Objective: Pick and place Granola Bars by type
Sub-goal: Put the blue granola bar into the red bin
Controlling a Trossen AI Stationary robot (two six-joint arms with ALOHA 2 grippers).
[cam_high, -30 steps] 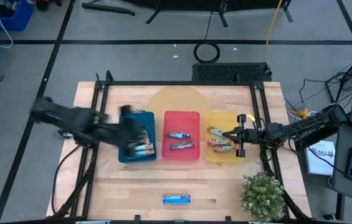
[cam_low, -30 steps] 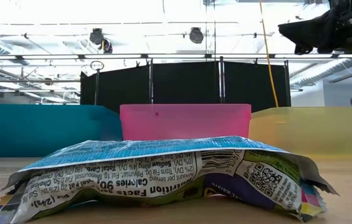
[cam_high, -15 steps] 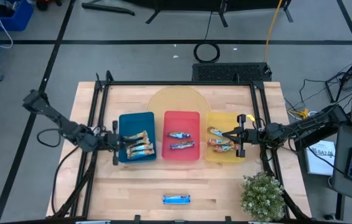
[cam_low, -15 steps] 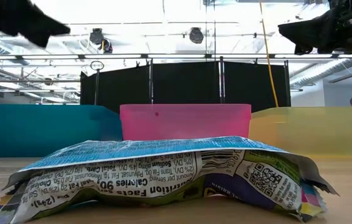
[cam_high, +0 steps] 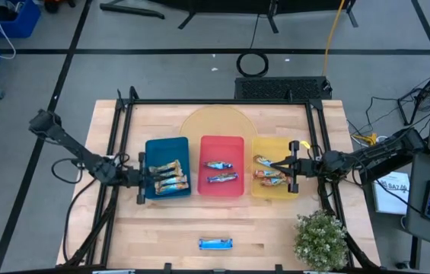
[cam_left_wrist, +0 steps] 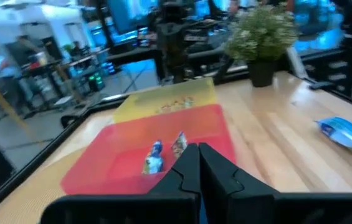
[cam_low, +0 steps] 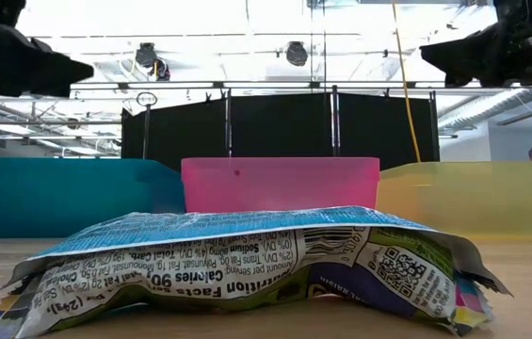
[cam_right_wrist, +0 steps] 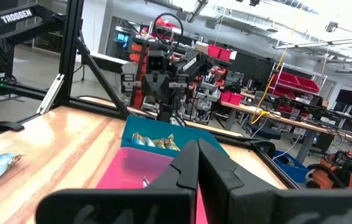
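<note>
A pale wooden desk (cam_high: 161,228) framed by black rails sits in a cluttered lab, with a blue tray (cam_high: 166,179), a red tray (cam_high: 221,144) and a yellow tray (cam_high: 265,144) lined up across its middle. The left gripper (cam_high: 141,179) has its jaws pressed together on nothing, as the left wrist view shows, and now sits at the 9 o'clock edge of the blue tray; a second ago it was blurred in motion over that tray, and half a second ago already drawn back, so the arm has pulled away after a drop and is settling. Inside the blue tray lie the tan-gold bars (cam_high: 170,175), while two blue-white bars (cam_high: 221,170) rest in the red tray and red-orange bars (cam_high: 268,172) in the yellow one. The right gripper (cam_high: 294,166), jaws also shut on nothing, has not moved from the 3 o'clock edge of the yellow tray. One blue-white bar (cam_high: 215,243) remains loose toward 6 o'clock, well apart from every tray, so the sorting appears nearly done, with that bar probably next. A potted plant (cam_high: 321,237) stands at about 4 o'clock.
</note>
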